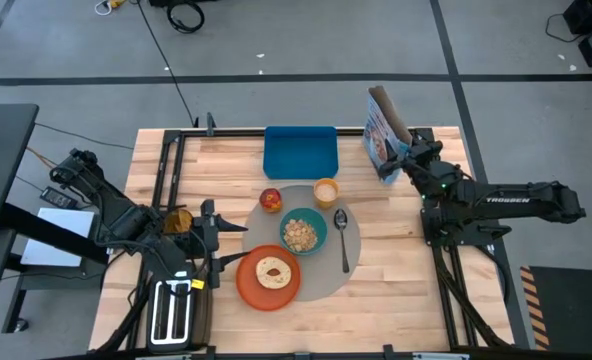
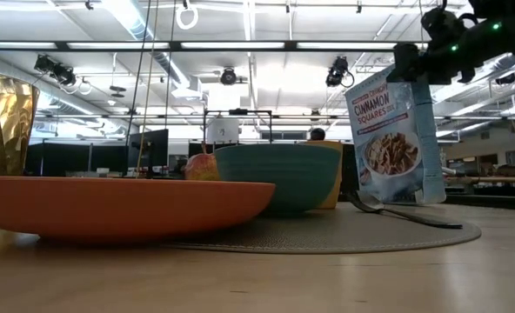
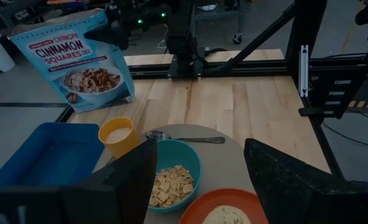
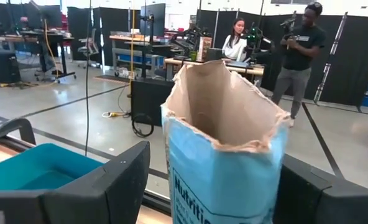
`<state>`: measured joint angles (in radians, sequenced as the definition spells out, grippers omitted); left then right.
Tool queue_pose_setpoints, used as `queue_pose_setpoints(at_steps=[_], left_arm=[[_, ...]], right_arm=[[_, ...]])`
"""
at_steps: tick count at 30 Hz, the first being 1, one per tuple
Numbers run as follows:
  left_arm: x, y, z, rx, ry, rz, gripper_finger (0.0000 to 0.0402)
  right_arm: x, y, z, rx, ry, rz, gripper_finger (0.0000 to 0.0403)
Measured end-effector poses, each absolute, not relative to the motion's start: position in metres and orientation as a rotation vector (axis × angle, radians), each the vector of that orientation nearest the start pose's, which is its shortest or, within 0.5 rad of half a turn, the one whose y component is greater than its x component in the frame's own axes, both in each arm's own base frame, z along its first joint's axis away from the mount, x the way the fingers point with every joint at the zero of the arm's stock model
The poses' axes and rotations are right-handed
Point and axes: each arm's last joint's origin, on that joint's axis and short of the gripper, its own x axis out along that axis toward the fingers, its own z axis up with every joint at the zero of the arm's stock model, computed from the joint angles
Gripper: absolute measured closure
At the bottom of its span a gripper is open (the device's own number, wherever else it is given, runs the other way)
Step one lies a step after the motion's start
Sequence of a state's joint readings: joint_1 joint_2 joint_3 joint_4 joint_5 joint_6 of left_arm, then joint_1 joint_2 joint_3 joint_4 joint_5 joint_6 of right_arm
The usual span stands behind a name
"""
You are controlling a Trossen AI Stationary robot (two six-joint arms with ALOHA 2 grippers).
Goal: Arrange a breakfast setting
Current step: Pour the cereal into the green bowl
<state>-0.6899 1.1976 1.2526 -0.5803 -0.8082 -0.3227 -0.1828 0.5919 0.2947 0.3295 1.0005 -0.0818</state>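
Observation:
The large round grey mat [image 1: 321,285] lies at the table's middle. On it rest the teal bowl [image 1: 301,233] with cereal, the orange plate [image 1: 269,277] bearing the round bread [image 1: 273,271], the orange-yellow cup [image 1: 325,191], the red apple [image 1: 271,200] and the metal spoon [image 1: 343,235]. The blue cereal bag [image 1: 381,130] stands upright at the far right, its top open. My right gripper [image 1: 398,158] is open, its fingers on either side of the bag's upper part [image 4: 224,162]. My left gripper [image 1: 226,240] is open and empty, left of the bowl. My right gripper comes at the cereal bag level from the table's right, open, a finger on each side of its upper part. A gap shows beside one finger [image 4: 131,177]. The other finger [image 4: 308,193] lies at the bag's wall; I cannot tell whether it touches. The bag stands on the table.
The blue rectangular tray [image 1: 300,150] lies at the far middle, left of the bag. The silver-and-black toaster [image 1: 173,310] stands at the near left corner. Bare wood lies right of the mat [image 1: 396,250]. People stand in the room behind.

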Motion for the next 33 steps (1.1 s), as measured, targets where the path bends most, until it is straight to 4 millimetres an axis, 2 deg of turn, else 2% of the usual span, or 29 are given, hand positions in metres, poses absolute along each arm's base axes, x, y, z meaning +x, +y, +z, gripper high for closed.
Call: queue_pose_setpoints(at_steps=[13, 33], left_arm=[[0.199, -0.137, 0.379, 0.035, 0.359, 0.176, 0.0153], [0.199, -0.137, 0.379, 0.035, 0.359, 0.176, 0.0153]], right_arm=[[0.120, -0.035, 0.254, -0.017, -0.115, -1.017, 0.0124], [0.116, -0.032, 0.257, -0.033, -0.124, -1.019, 0.0124]])
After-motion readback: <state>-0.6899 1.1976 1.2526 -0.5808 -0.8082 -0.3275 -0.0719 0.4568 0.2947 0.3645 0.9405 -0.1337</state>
